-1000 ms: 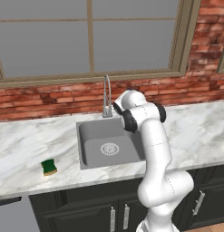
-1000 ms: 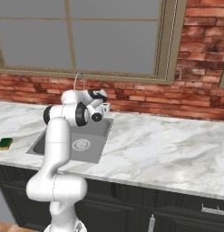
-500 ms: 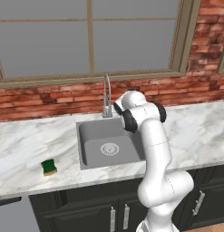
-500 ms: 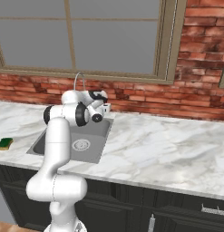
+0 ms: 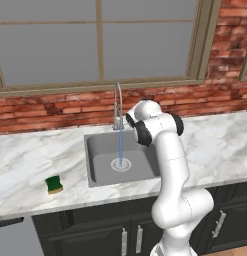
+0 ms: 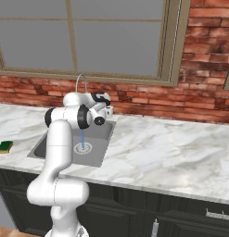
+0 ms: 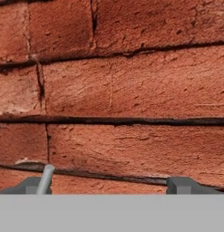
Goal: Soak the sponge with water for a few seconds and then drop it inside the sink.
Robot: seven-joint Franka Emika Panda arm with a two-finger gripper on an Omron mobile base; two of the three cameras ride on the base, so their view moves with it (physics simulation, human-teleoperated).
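The tool (image 7: 109, 185), spread wide and empty, faces brick wall (image 7: 131, 81); water (image 5: 120, 145) runs.

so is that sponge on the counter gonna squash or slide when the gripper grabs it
The sponge is a small two-layer block lying flat on the marble counter, so it probably squashes a little and weighs next to nothing. It is unlikely to roll; on smooth marble a push would likely slide it.

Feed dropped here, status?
Pincer open at tap, empty. Water running into sink. Sponge on counter, untouched. Nothing in the way.
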